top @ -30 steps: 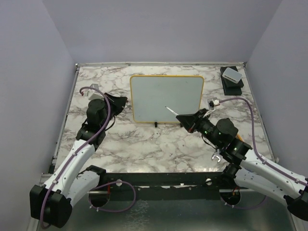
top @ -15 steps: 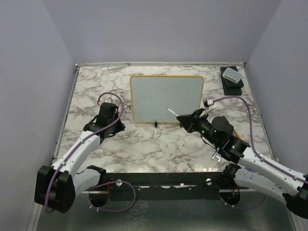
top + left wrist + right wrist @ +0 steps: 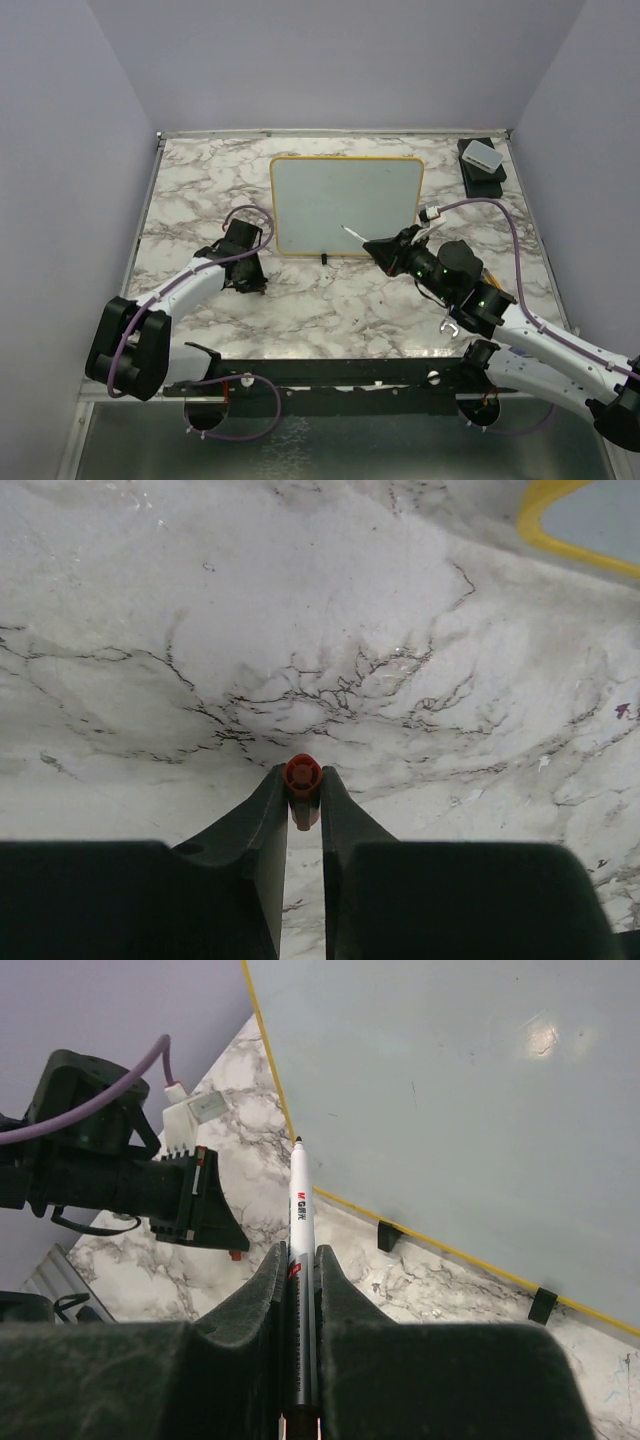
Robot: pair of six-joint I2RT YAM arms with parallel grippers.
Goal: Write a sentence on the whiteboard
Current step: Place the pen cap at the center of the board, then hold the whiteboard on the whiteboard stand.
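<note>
The whiteboard (image 3: 345,200) lies at the back middle of the marble table, its pale face blank; no sentence shows on it. My right gripper (image 3: 386,248) is shut on a white marker (image 3: 358,234). The marker's uncapped tip hangs over the board's lower middle part. In the right wrist view the marker (image 3: 300,1205) points at the board's (image 3: 450,1080) yellow left edge. My left gripper (image 3: 251,284) points down at the table, left of the board's near corner. It is shut on a small red cap (image 3: 302,774), which also shows in the right wrist view (image 3: 235,1254).
A small white box on a black base (image 3: 482,158) sits at the back right corner. The board's black feet (image 3: 323,259) stand at its near edge. Purple walls close in the table on three sides.
My left arm has come down, from high beside the board's left edge to just left of the board's near corner. My right gripper with the marker has shifted only slightly.
</note>
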